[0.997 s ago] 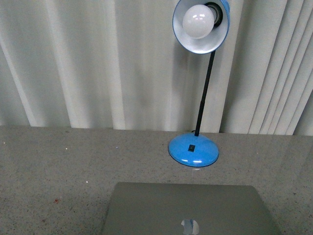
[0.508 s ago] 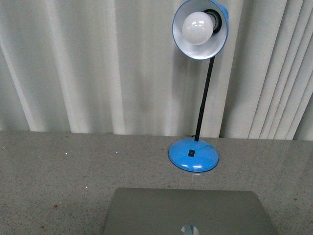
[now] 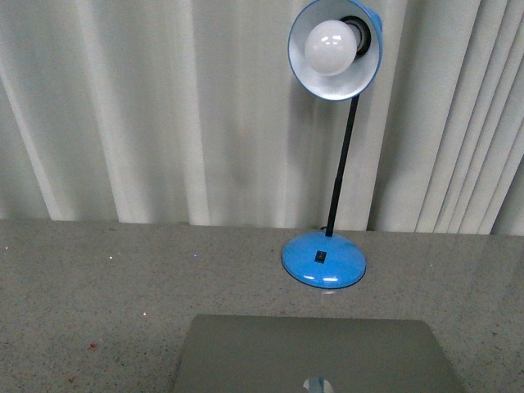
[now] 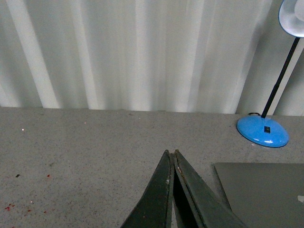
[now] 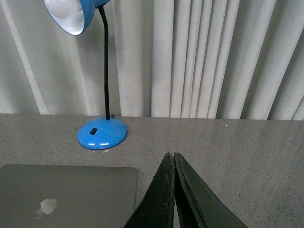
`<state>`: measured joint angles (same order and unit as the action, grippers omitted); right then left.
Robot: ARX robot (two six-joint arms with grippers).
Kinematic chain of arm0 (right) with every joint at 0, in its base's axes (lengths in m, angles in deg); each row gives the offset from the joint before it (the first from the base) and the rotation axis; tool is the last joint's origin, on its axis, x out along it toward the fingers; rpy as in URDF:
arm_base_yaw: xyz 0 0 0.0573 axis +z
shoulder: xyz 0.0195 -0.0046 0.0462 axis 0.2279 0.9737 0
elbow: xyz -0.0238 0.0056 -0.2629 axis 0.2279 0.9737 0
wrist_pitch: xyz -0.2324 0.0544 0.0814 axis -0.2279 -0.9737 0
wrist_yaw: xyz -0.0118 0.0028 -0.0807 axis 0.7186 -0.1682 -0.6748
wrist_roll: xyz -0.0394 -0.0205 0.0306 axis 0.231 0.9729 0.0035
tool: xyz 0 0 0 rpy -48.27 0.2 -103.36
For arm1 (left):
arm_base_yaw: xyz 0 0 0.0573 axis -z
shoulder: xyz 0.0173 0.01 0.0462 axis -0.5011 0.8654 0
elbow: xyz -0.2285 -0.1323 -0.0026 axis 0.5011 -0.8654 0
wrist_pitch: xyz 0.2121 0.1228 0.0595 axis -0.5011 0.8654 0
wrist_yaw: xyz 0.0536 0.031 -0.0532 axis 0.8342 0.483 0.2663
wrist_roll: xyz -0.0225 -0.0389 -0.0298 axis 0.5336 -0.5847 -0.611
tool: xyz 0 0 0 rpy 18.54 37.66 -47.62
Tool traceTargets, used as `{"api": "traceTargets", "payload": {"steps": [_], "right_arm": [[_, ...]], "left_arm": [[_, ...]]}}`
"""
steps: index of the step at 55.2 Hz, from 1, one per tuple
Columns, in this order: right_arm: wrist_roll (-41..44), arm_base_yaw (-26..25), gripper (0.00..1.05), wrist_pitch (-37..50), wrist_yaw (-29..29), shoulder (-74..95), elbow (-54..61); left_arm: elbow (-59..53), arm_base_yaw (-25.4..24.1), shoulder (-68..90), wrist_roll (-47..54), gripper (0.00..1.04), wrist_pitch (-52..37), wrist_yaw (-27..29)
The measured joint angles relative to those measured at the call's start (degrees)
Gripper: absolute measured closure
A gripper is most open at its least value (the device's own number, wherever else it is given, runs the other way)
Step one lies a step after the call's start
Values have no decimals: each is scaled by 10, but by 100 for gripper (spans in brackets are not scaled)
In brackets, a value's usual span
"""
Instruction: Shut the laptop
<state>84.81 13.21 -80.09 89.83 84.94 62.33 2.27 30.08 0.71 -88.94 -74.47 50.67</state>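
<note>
The silver-grey laptop [image 3: 311, 352] lies flat with its lid down on the grey speckled table [image 3: 98, 286], the apple logo at the picture's bottom edge. It also shows in the left wrist view [image 4: 266, 190] and in the right wrist view [image 5: 66, 194], logo up. My left gripper [image 4: 171, 153] is shut and empty, above the table beside one side of the laptop. My right gripper [image 5: 170, 155] is shut and empty, above the table beside the laptop's other side. Neither gripper shows in the front view.
A blue desk lamp [image 3: 323, 258] with a white bulb stands on the table just behind the laptop; it also shows in both wrist views [image 4: 262, 131] [image 5: 102, 133]. White vertical blinds [image 3: 164, 106] hang behind the table.
The front view has shifted slightly, so the lamp and laptop sit a little lower in the picture than in the earliest picture. Nothing on the table has moved.
</note>
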Motion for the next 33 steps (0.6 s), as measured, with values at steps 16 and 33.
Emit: {"api": "traceTargets", "payload": {"steps": [16, 33], "right_arm": [[0, 0, 49, 0, 0, 0, 0], [0, 0, 8, 0, 0, 0, 0]], "left_arm": [[0, 0, 0, 0, 56, 0, 0], [0, 0, 0, 0, 7, 0, 0]]}}
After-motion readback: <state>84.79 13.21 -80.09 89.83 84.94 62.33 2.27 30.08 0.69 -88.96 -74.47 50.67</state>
